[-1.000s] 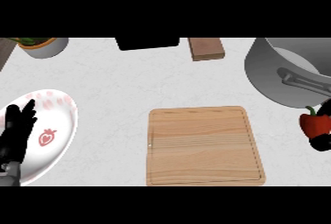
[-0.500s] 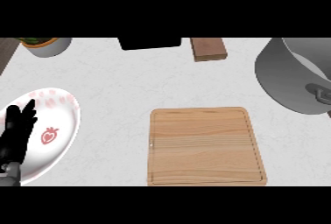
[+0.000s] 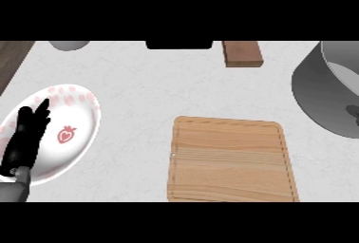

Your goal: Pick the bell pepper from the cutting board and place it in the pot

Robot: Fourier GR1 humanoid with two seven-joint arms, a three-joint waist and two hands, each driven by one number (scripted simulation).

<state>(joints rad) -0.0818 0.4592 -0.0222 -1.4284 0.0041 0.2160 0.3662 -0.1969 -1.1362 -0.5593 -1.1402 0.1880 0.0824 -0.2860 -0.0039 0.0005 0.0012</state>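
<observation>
No bell pepper shows on the cutting board (image 3: pixel 232 160) or anywhere on the bench, so it is probably off its start, though whether it lies in the pot (image 3: pixel 329 92) is hidden; the left hand (image 3: pixel 26 137) rests open and empty, the right is out of view.

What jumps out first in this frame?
The bare wooden cutting board at lower centre draws the eye first, with no bell pepper on it. Next is the big grey pot, cut off by the right edge. At far left, the left robot hand rests open, fingers up, over a white plate with a red strawberry motif. The right robot hand is out of view.
</observation>
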